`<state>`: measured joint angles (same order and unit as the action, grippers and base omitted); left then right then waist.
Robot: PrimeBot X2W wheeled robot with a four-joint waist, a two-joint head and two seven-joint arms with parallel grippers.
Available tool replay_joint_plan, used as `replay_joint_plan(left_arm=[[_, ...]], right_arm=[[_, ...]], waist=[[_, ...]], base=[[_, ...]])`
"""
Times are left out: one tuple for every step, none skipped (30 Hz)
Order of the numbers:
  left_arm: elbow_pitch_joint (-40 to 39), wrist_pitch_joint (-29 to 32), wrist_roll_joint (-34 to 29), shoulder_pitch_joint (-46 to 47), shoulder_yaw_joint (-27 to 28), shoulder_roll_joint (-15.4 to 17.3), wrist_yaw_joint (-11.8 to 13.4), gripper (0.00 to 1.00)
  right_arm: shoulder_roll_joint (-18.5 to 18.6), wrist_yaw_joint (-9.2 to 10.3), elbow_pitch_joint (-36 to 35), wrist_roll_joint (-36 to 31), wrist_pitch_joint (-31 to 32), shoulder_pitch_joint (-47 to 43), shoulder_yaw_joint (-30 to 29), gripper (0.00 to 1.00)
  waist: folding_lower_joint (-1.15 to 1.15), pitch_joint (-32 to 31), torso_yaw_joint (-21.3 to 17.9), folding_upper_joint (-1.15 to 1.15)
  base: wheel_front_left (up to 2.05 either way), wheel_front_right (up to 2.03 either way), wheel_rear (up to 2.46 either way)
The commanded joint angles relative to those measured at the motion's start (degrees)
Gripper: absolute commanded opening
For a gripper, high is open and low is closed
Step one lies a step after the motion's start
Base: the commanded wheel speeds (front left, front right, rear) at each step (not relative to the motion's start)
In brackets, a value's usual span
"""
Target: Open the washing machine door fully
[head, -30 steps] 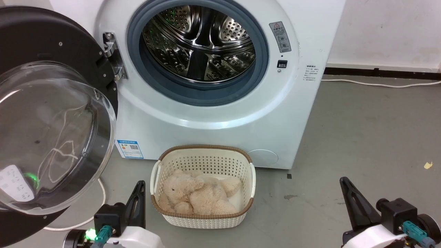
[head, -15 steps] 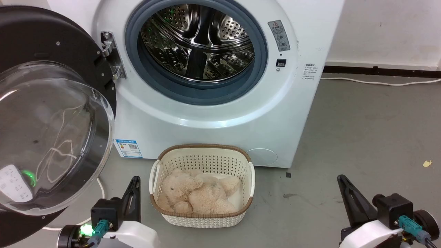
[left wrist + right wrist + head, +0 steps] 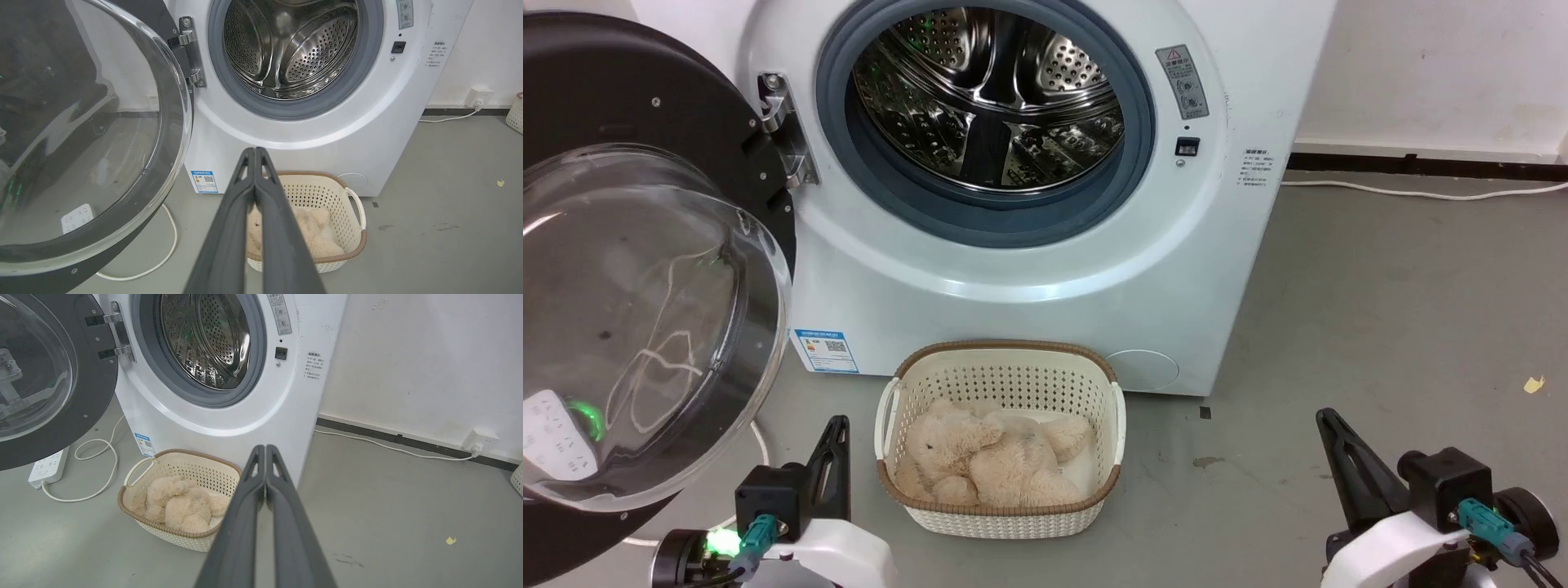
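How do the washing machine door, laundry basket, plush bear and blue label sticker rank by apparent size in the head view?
1. washing machine door, swung open toward the camera, so nearness enlarges it.
2. laundry basket.
3. plush bear, lying inside the basket.
4. blue label sticker.

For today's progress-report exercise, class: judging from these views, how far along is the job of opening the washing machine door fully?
Done: the washing machine door hangs swung wide on its hinge, leaving the drum exposed. In hand: nothing; the left tool and right tool are shut, empty and apart from the door. Left: at most a small further swing, if the hinge allows.
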<state>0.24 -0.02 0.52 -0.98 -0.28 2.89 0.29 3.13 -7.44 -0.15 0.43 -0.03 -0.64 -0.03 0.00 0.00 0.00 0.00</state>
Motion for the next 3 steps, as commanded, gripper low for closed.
replay_joint_plan(left_arm=[[-0.2, 0.0, -0.5, 1.0, 0.3, 0.0, -0.3, 0.00], [-0.2, 0.0, -0.5, 1.0, 0.3, 0.0, -0.3, 0.00], [-0.2, 0.0, -0.5, 1.0, 0.3, 0.0, -0.3, 0.00]], right_arm=[[-0.2, -0.05, 0.1, -0.4, 0.0, 0.6, 0.0, 0.00], [-0.2, -0.05, 0.1, -0.4, 0.0, 0.6, 0.0, 0.00], [-0.2, -0.05, 0.1, -0.4, 0.0, 0.6, 0.0, 0.00]], waist=[[0.00, 0.0, 0.0, 0.00], [0.00, 0.0, 0.0, 0.00], [0.00, 0.0, 0.0, 0.00]], base=[[0.00, 0.00, 0.00], [0.00, 0.00, 0.00], [0.00, 0.00, 0.00]])
